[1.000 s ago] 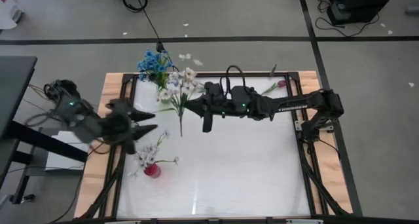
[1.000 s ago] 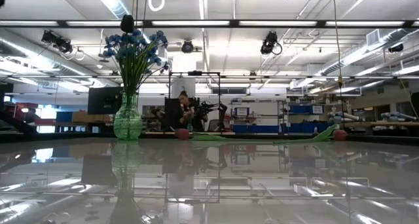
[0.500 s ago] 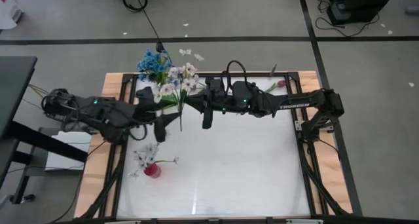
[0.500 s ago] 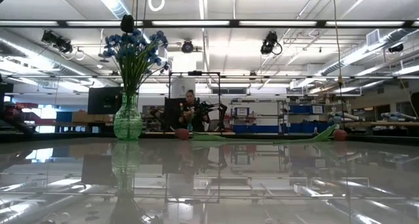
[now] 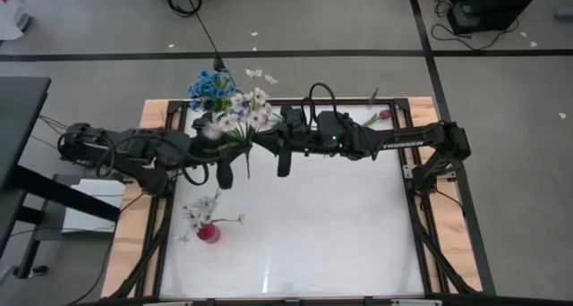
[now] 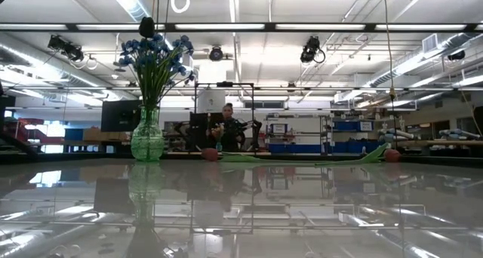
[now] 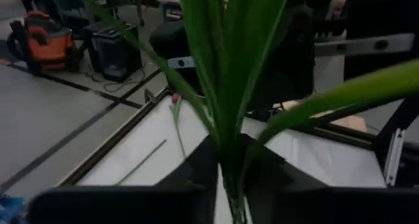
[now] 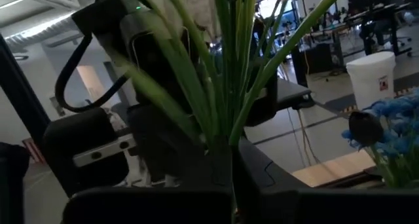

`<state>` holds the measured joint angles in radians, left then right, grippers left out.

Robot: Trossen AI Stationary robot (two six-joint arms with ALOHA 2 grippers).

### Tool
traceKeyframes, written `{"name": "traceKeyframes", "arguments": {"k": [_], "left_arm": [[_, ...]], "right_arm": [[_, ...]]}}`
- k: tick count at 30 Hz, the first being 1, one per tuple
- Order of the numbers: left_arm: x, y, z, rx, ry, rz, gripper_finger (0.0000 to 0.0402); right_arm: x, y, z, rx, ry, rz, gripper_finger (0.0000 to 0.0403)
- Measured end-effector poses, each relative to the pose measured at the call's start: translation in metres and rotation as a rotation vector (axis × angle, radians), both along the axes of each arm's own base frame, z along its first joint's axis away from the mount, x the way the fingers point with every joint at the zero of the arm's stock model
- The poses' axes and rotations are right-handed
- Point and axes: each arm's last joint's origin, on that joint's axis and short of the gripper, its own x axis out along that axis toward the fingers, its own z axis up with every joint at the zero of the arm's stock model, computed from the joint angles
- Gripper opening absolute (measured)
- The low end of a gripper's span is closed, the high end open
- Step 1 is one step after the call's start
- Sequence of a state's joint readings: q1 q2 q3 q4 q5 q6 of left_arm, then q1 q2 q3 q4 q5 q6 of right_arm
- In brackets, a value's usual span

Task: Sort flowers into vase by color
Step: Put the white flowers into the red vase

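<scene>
A bunch of white flowers (image 5: 240, 118) with green stems hangs in the air over the table's far left. My right gripper (image 5: 263, 143) is shut on its stems, reaching in from the right. My left gripper (image 5: 229, 152) has come in from the left and is closed around the same stems (image 7: 229, 185). Blue flowers (image 6: 155, 54) stand in a green glass vase (image 6: 147, 141) at the far left corner. More white sprigs stand in a small red vase (image 5: 207, 233) near the left edge. A pink tulip (image 5: 383, 114) lies at the far edge. My left gripper has the bunch's green stems (image 7: 230, 201) between its two fingers, coming in level from the table's left and lying across them. The view is blurred, so how far back the stems reach does not show. My right gripper pinches the same stems (image 8: 230, 160) between its two fingers, level from the right and across them. The blossoms point toward the far edge, the stem ends (image 5: 248, 167) toward the near edge. The bunch is lifted clear of the table.
The white tabletop (image 5: 322, 225) lies inside a dark frame with wooden borders. Tulip stems and leaves (image 6: 302, 158) lie along the far edge. A person (image 6: 226, 126) sits far behind the table. Cables run across the floor beyond it.
My left gripper has swung from the left edge toward the far right, up to the white bunch that my right gripper holds. Its wide-open fingers have closed in around the stems. The bunch and my right gripper have stayed in place.
</scene>
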<state>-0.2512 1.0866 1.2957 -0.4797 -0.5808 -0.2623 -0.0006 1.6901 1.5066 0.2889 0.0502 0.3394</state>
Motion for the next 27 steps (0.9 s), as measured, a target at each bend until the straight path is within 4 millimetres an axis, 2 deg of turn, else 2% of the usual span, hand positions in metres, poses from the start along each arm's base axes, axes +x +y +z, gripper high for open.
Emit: {"name": "traceKeyframes", "arguments": {"k": [3,7,10,13,16,21,24,27], "left_arm": [[-0.003,0.001,0.001,0.021,0.004,-0.007,0.0019],[-0.011,0.004,0.005,0.036,-0.01,0.03,0.0008],[-0.029,0.007,0.011,0.054,-0.021,0.064,0.0008],[-0.055,0.011,0.015,0.064,-0.022,0.066,0.0008],[-0.086,0.015,0.016,0.065,0.005,0.004,0.0008],[-0.128,0.018,0.008,0.025,0.06,-0.267,0.0008],[-0.139,0.016,-0.006,0.003,0.077,-0.425,0.0008],[-0.142,0.012,-0.03,-0.006,0.078,-0.501,0.0008]], "right_arm": [[0.0,0.0,-0.001,0.015,0.007,0.001,0.0018],[0.0,0.0,-0.001,0.021,0.018,-0.018,0.0073],[-0.001,-0.001,-0.002,0.032,0.034,-0.053,0.0119],[-0.007,-0.003,0.002,0.059,0.048,-0.108,0.0148],[-0.012,-0.003,0.003,0.066,0.08,-0.14,0.0155],[-0.013,0.003,0.002,0.08,0.097,-0.158,0.0151],[-0.014,0.005,0.002,0.098,0.103,-0.167,0.015],[-0.014,0.007,0.001,0.119,0.109,-0.195,0.015]]}}
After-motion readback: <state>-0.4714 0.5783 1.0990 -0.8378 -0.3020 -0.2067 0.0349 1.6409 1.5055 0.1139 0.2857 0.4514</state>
